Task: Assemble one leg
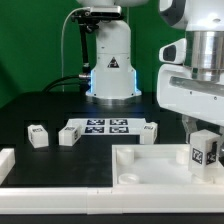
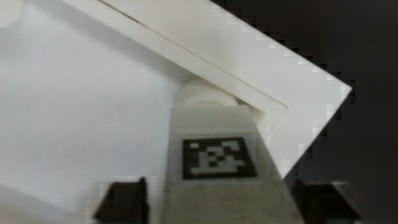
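Exterior view's kinda soft: the black table (image 1: 40,105) eats the light, the white tray piece (image 1: 150,165) across the frame's bottom looks nearly blown out, a bluish glow sits on the arm base (image 1: 110,78) upper center, and the wrist view's blurry, though the tag on the leg (image 2: 217,112) reads okay.

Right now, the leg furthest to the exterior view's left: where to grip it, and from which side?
Probably from straight above, fingers closing on two opposite sides of the far-left leg. It sits alone on the table, apart from the next leg, so both sides look open. A sideways approach would likely just push it.
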